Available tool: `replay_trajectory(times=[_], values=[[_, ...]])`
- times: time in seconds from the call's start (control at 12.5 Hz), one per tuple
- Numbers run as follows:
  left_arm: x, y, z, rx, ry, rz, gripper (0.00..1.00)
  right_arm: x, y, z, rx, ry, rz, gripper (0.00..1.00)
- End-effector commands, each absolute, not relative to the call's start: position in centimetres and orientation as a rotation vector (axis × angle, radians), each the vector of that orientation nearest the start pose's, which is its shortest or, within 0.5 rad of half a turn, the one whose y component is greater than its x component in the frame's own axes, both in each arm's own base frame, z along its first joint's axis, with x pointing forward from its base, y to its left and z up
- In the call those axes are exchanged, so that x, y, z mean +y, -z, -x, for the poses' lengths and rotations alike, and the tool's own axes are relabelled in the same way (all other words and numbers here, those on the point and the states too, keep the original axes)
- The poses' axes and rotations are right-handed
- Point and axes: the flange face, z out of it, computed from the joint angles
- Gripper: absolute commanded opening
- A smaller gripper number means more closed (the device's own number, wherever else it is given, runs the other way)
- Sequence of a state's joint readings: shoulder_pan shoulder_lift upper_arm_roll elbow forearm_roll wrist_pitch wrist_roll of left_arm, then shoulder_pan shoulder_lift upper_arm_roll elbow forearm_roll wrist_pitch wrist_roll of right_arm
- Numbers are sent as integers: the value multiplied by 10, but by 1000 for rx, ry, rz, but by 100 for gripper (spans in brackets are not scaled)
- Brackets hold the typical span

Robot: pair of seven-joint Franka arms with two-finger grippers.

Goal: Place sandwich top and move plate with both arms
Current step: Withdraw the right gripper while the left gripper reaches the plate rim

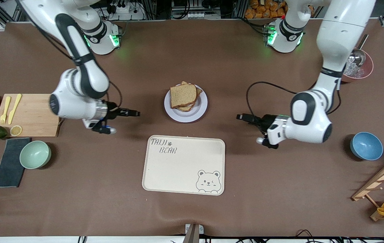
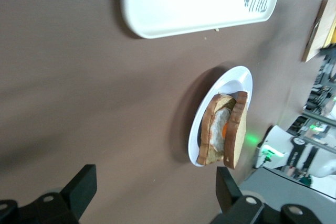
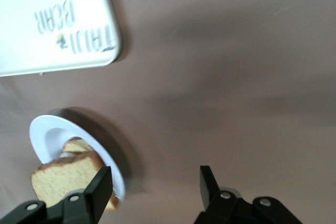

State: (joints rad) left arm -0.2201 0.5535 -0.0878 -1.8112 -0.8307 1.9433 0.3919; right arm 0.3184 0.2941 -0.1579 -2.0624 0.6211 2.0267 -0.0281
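The sandwich top [image 1: 183,95] is lying on the egg sandwich on the plate [image 1: 192,114], which is sitting between both grippers. The left gripper [image 1: 239,117] and right gripper [image 1: 137,114] are hovering beside it, fingers spread wide, holding nothing.

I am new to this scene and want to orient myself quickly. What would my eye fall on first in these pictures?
First, the sandwich on the round plate in the middle of the table, its plain top slice already on. Next, the two open grippers flanking that plate: the left gripper toward the left arm's end, the right gripper toward the right arm's end. Nearer the front camera lies the cream bear tray.
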Motion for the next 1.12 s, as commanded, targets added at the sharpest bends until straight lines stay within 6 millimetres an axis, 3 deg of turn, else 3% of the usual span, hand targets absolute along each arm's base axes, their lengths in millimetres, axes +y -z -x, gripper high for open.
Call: replay_trajectory(times=[0.0, 0.16, 0.32, 0.4, 0.48, 0.56, 0.8, 0.88, 1.04], values=[[-267, -218, -565, -243, 426, -2319, 100, 85, -315, -562, 152, -518, 2768, 76], [-307, -213, -551, -267, 408, -2316, 100, 64, -339, -571, 132, -535, 2813, 76], [-322, -204, -538, -293, 435, -2308, 100, 39, -365, -583, 109, -510, 2886, 78], [-336, -207, -526, -321, 455, -2291, 100, 24, -378, -590, 116, -498, 2917, 82], [-347, -212, -519, -347, 459, -2274, 100, 4, -388, -598, 163, -465, 2927, 94], [-349, -210, -517, -388, 446, -2257, 100, -19, -394, -600, 198, -446, 2924, 100], [-351, -190, -513, -443, 407, -2185, 100, -73, -406, -595, 171, -406, 2898, 100], [-349, -179, -512, -428, 402, -2187, 100, -81, -416, -595, 108, -396, 2894, 100], [-352, -163, -509, -402, 329, -2146, 100, -102, -466, -601, 55, -337, 2980, 100]])
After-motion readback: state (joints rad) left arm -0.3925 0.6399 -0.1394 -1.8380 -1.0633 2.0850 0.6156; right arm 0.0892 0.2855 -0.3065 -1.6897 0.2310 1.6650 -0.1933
